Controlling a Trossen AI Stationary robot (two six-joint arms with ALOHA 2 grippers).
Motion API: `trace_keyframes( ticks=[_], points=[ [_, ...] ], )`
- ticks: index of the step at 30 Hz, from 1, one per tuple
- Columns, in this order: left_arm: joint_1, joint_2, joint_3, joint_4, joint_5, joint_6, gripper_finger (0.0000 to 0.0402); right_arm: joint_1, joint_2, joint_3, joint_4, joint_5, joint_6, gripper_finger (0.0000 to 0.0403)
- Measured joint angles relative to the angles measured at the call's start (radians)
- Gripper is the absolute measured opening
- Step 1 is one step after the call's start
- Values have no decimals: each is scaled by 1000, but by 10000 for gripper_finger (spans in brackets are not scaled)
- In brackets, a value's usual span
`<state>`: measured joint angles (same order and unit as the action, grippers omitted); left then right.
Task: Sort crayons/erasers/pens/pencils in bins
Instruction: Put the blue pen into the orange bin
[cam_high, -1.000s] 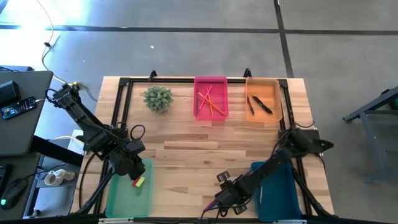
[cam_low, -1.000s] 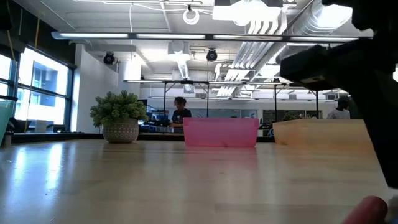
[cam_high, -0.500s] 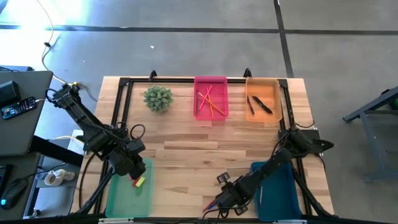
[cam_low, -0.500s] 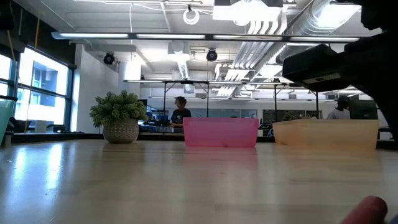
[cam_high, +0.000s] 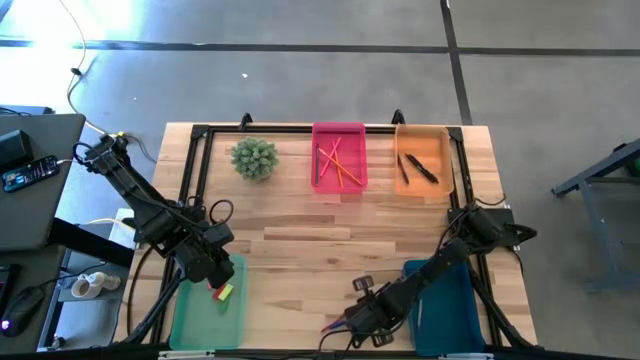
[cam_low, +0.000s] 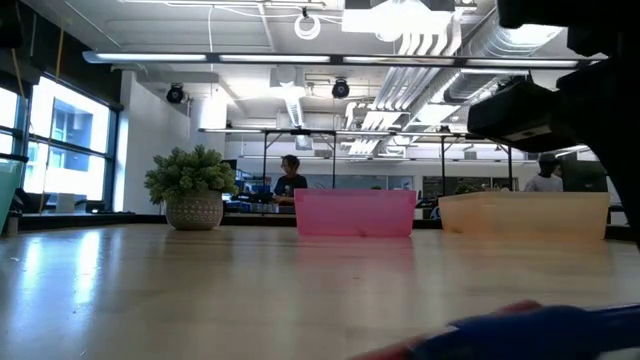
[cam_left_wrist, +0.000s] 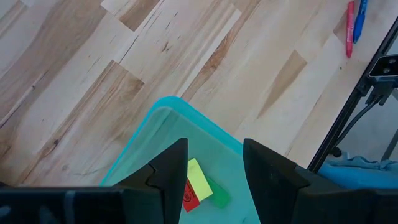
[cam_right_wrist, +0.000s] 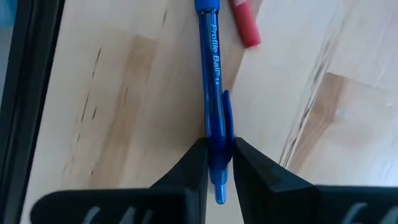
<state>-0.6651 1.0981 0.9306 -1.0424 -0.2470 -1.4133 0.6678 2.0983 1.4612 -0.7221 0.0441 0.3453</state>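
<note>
Two dark right end effector (cam_right_wrist: 217, 163) fingers pinch slim glossy blue pen (cam_right_wrist: 211, 93).

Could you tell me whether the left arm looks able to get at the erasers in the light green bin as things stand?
Probably yes: the left gripper hovers open right over the erasers, which lie uncovered in the light green bin.

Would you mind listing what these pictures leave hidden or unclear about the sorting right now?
- Right gripper grips the blue pen; whether the pen is lifted is unclear: the low view blurs it.
- Red pen: cut off by the right wrist view's edge.
- Dark teal bin: the right arm covers part; contents unclear from above.
- Erasers in the light green bin: left gripper's fingers partly hide them.
</note>
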Motion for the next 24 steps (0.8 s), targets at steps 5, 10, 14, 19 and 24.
trace_keyframes(
  ticks=[5,10,14,19,24],
  points=[
    [0,0,0,0,0,2,142,0,0,0,1,0,70,42],
    [0,0,0,0,0,2,142,-1,1,0,10,0,121,42],
    [0,0,0,0,0,2,142,-1,1,-1,18,0,130,40],
    [0,0,0,0,0,2,142,-2,-21,-7,29,4,154,32],
    [0,0,0,0,0,2,142,-6,-75,-5,41,34,227,31]
  ],
)
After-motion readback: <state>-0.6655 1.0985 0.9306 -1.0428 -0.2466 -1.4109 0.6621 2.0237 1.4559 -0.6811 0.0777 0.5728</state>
